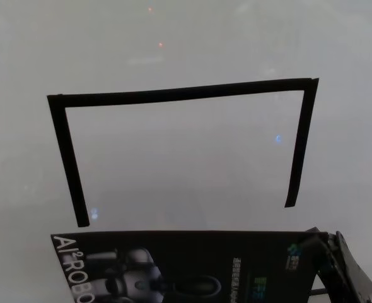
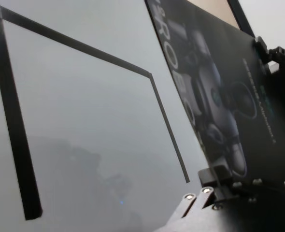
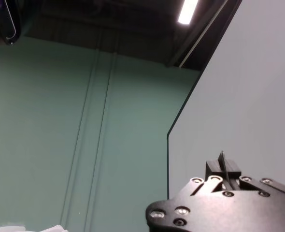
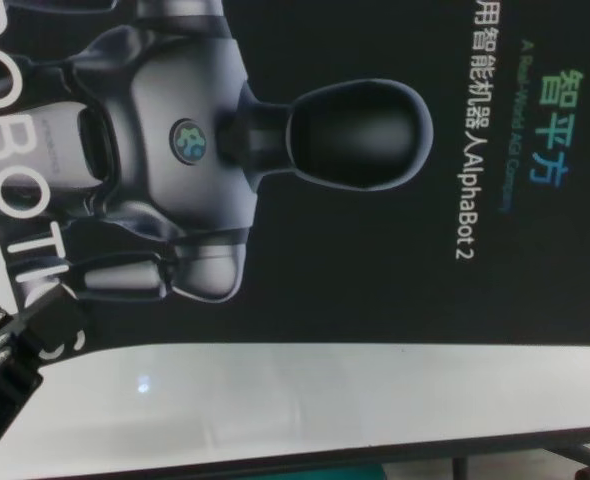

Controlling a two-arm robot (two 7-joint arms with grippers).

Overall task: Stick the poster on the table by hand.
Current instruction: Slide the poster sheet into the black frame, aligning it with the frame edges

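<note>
— So what did the sheet look like?

— The poster point(image 4: 325, 170) was a large glossy black sheet printed with a grey rounded robot figure, white lettering and teal characters. It sat at the near side of the table point(image 1: 186, 158), its far edge just short of the open ends of the black strips point(image 1: 173, 95).

— And the surface under it?

— Smooth, shiny white, flat, with a thin dark rim along the near edge in the chest view. The strips were matte, narrow and straight, forming three sides of a rectangle open toward the robot.

— What was the left tool point(image 4: 37, 318) doing?

— Its black jointed fingers with small silver screws were closed narrowly on the poster's edge; the left wrist view showed the sheet running up from between them.

— The right tool point(image 3: 223, 166)?

— It was at the poster's far right corner in the head view. Its wrist view showed a thin dark edge pinched between closed pads, so it gripped the poster too.
</note>
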